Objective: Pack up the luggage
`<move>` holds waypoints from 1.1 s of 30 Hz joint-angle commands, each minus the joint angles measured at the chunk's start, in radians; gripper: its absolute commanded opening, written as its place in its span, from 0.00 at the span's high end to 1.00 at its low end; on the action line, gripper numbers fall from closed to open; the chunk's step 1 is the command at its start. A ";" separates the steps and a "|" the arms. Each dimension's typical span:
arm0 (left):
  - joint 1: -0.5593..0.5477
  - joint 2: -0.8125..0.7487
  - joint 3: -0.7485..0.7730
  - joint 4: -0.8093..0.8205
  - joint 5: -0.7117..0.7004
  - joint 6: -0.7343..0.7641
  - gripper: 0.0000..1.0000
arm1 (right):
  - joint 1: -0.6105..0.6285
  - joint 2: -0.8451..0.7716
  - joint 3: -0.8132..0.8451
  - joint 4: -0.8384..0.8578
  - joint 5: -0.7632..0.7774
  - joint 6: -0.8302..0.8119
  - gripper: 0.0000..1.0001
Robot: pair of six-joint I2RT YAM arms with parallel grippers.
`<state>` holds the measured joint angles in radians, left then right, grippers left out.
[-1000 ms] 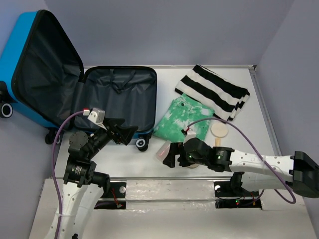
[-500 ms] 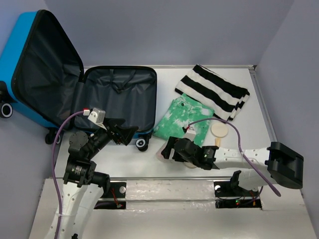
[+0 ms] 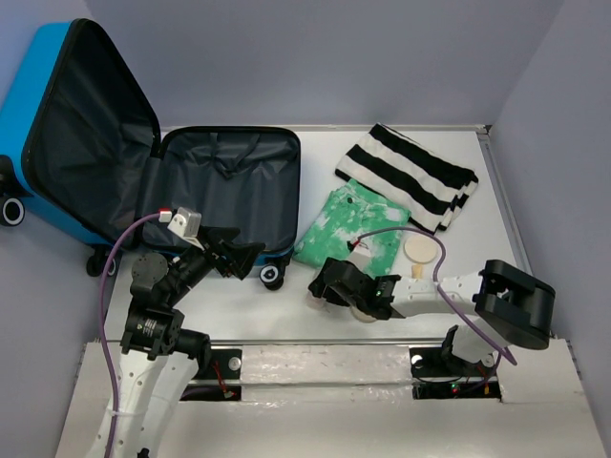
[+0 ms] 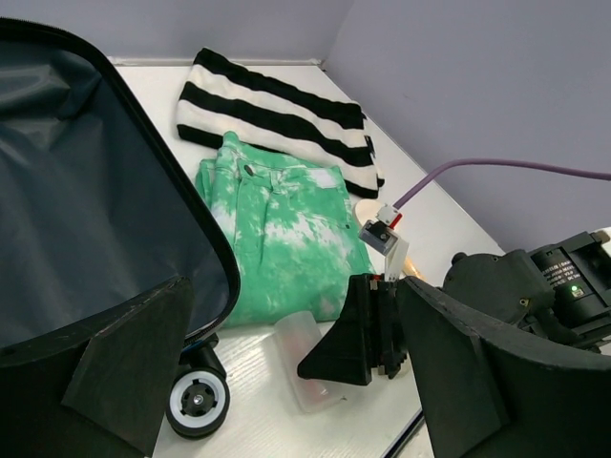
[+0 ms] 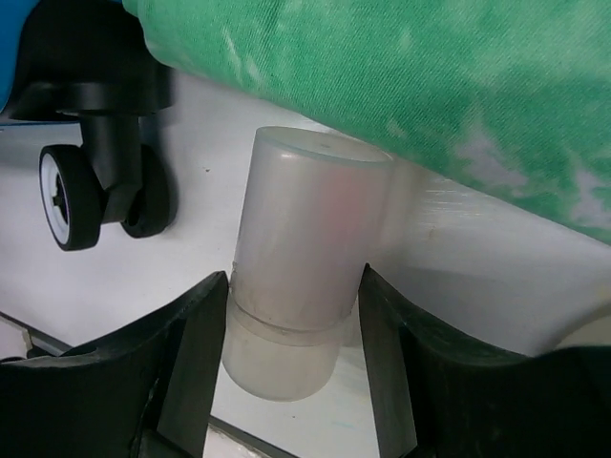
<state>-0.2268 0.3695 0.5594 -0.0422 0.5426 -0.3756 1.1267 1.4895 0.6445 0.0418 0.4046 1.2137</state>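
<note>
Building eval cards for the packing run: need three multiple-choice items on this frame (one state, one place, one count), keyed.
1. The luggage is:
A) open, lid raised
B) zipped shut
C) closed, upside down

2. Where is the clear bottle?
A) inside the luggage
B) on the table beside the green trousers
C) under the luggage wheels

3. How many folded garments lie on the table?
A) one
B) four
C) two

Key:
1 A, its dark lining shows.
2 B, the bottle lies at the trousers' edge, between the right end effector's fingers.
3 C, only the trousers and the striped top.
</note>
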 commanded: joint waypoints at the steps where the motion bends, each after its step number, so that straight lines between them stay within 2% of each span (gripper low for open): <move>1: 0.007 -0.015 0.017 0.034 0.039 -0.006 0.01 | -0.005 -0.043 -0.034 0.035 0.056 0.029 0.60; 2: 0.007 -0.017 0.014 0.034 0.039 -0.006 0.01 | -0.005 -0.081 -0.042 0.032 0.050 0.018 0.71; 3: 0.007 -0.017 0.016 0.034 0.039 -0.006 0.01 | -0.005 -0.104 -0.045 0.026 0.030 -0.018 0.73; 6: 0.007 -0.020 0.016 0.036 0.039 -0.006 0.01 | -0.005 -0.205 -0.022 -0.029 -0.009 -0.129 0.73; 11: 0.007 -0.026 0.020 0.034 0.020 -0.008 0.01 | 0.008 -0.285 0.186 -0.100 -0.038 -0.353 0.71; 12: 0.007 -0.027 0.023 0.027 -0.004 -0.006 0.01 | 0.008 -0.259 0.234 -0.096 -0.021 -0.434 0.72; 13: 0.009 -0.032 0.037 -0.002 -0.032 -0.003 0.01 | -0.008 -0.227 0.354 -0.089 -0.023 -0.477 0.74; 14: 0.009 -0.037 0.042 -0.018 -0.106 -0.003 0.01 | -0.027 -0.186 0.430 -0.089 -0.032 -0.544 0.74; 16: 0.021 -0.046 0.051 -0.063 -0.188 -0.008 0.01 | -0.065 -0.014 0.588 -0.089 -0.088 -0.581 0.74; 19: 0.037 -0.049 0.069 -0.108 -0.306 -0.023 0.01 | -0.140 0.213 0.883 -0.124 -0.209 -0.608 0.32; 20: 0.040 -0.052 0.076 -0.114 -0.340 -0.026 0.01 | -0.163 0.253 0.988 -0.188 -0.239 -0.608 0.11; 21: 0.040 -0.055 0.076 -0.119 -0.348 -0.026 0.01 | -0.172 0.279 1.013 -0.216 -0.239 -0.611 0.06; 23: 0.040 -0.063 0.077 -0.119 -0.349 -0.026 0.01 | -0.183 0.255 0.985 -0.234 -0.239 -0.615 0.03; 25: 0.038 -0.064 0.073 -0.108 -0.334 -0.025 0.01 | -0.199 0.181 0.832 -0.220 -0.218 -0.602 0.04; 27: 0.038 -0.064 0.070 -0.105 -0.320 -0.023 0.01 | -0.199 0.024 0.694 -0.210 -0.178 -0.595 0.07; 28: 0.032 -0.067 0.069 -0.105 -0.320 -0.023 0.01 | -0.208 -0.036 0.535 -0.214 -0.141 -0.586 0.11; 30: 0.020 -0.075 0.068 -0.104 -0.319 -0.023 0.01 | -0.208 -0.223 0.376 -0.267 -0.109 -0.524 0.17; 32: 0.015 -0.078 0.063 -0.097 -0.316 -0.026 0.01 | -0.208 -0.341 0.177 -0.342 -0.101 -0.467 0.28; 33: 0.015 -0.078 0.062 -0.094 -0.305 -0.026 0.01 | -0.208 -0.395 0.122 -0.429 -0.105 -0.406 0.29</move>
<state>-0.2020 0.3092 0.5919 -0.1730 0.2260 -0.3958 0.9115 1.2751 0.9424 -0.2218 0.2508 0.6865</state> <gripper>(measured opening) 0.990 0.732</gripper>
